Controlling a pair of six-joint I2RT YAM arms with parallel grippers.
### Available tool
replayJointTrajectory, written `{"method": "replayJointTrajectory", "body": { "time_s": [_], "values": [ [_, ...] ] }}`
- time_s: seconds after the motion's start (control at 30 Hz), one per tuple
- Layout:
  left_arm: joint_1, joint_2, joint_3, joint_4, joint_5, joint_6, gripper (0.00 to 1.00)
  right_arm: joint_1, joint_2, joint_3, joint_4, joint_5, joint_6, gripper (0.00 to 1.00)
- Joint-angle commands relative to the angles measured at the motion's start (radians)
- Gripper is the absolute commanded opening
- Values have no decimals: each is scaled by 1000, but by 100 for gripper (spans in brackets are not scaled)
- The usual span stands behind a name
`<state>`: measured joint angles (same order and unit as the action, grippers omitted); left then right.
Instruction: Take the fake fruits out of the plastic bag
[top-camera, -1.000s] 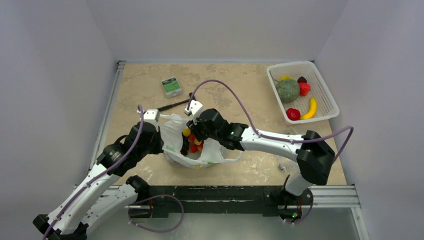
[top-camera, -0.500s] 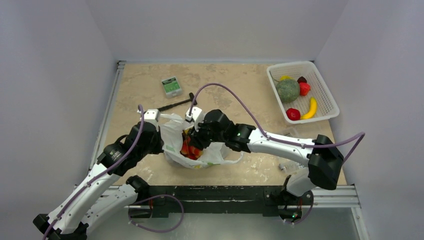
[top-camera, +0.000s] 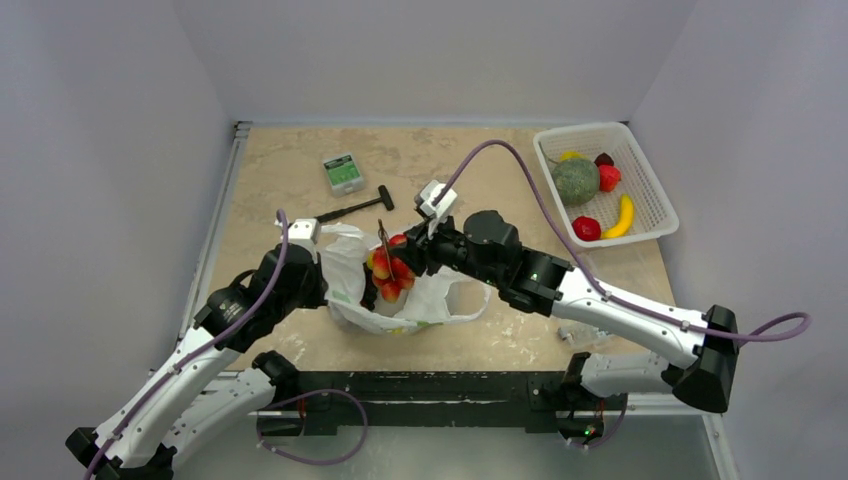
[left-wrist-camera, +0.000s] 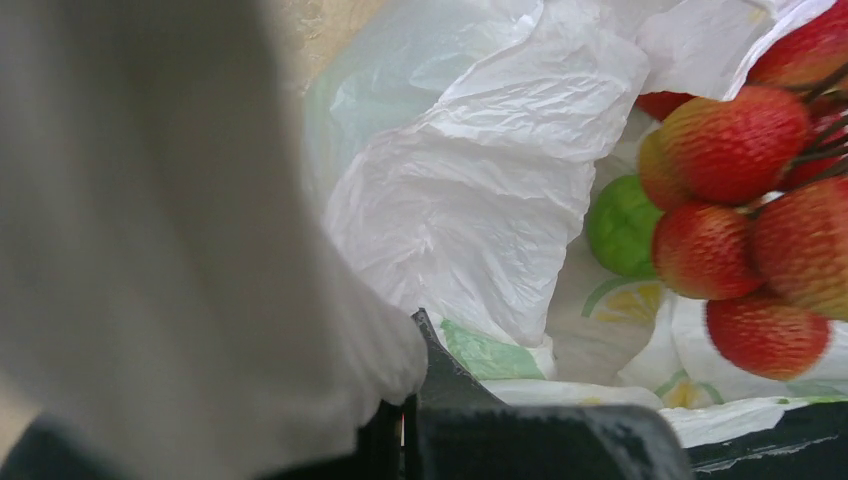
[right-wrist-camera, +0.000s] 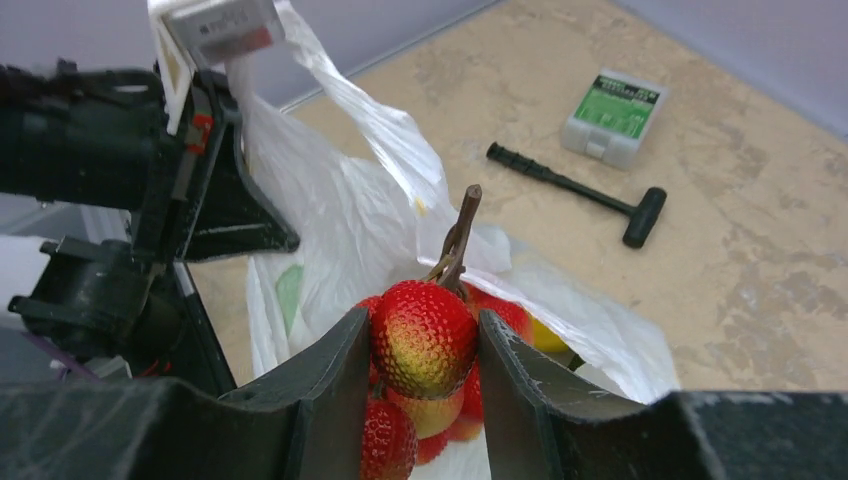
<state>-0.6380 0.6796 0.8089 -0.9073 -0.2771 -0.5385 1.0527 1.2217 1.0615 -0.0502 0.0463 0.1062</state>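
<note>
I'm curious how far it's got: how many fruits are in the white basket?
6: yellow fruit and dark fruit at the far end, green melon, red fruit beside it, banana, second red fruit nearest. More may hide underneath.

The table top (top-camera: 300, 170) is a beige sheet with a mottled, stone-like pattern, and it has paler scuffed patches (top-camera: 510, 335) towards its near right side. Plain walls of a pale grey-lilac close it in on three sides: the left wall (top-camera: 100, 150), the far wall (top-camera: 430, 50) and the right wall (top-camera: 770, 150). A silver metal rail (top-camera: 220, 210) runs along the left edge of the table. A dark rail (top-camera: 450, 385) runs across the near edge, with a silver bar (top-camera: 660, 380) at its right end. Nearer than that lies a dull grey surface (top-camera: 470, 450). The light is soft and even, with only faint shadows.
</note>
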Motion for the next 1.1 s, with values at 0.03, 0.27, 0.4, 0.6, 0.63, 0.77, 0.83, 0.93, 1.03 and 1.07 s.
{"method": "replayJointTrajectory", "body": {
  "time_s": [0.03, 0.27, 0.4, 0.6, 0.63, 0.77, 0.83, 0.93, 1.03, 1.07],
  "values": [
    [-12, -8, 12, 12, -17, -9, 0, -2, -36, 83, 131, 134, 42, 0],
    [-21, -13, 14, 9, -24, -12, 0, -25, -36, 196, 104, 196, 45, 0],
    [-28, -15, 13, 8, -30, -13, 0, -67, -73, 210, 94, 265, 11, 0],
    [-28, -13, 13, 9, -28, -14, 0, -149, -120, 157, 144, 360, 30, 0],
    [-28, -14, 13, 8, -28, -13, 0, -151, -127, 150, 158, 408, 28, 0],
    [-29, -14, 13, 9, -28, -14, 0, -195, -153, 126, 188, 646, 35, 0],
    [-31, -14, 13, 8, -28, -13, 0, -239, -180, 88, 229, 745, 40, 0],
    [-32, -15, 13, 8, -28, -13, 0, -349, -205, 31, 261, 847, 56, 0],
    [-32, -13, 13, 10, -27, -12, 0, -501, -199, 4, 227, 881, 119, 0],
    [-32, -12, 12, 10, -27, -11, 0, -552, -192, 2, 207, 889, 143, 0]
  ]
}}
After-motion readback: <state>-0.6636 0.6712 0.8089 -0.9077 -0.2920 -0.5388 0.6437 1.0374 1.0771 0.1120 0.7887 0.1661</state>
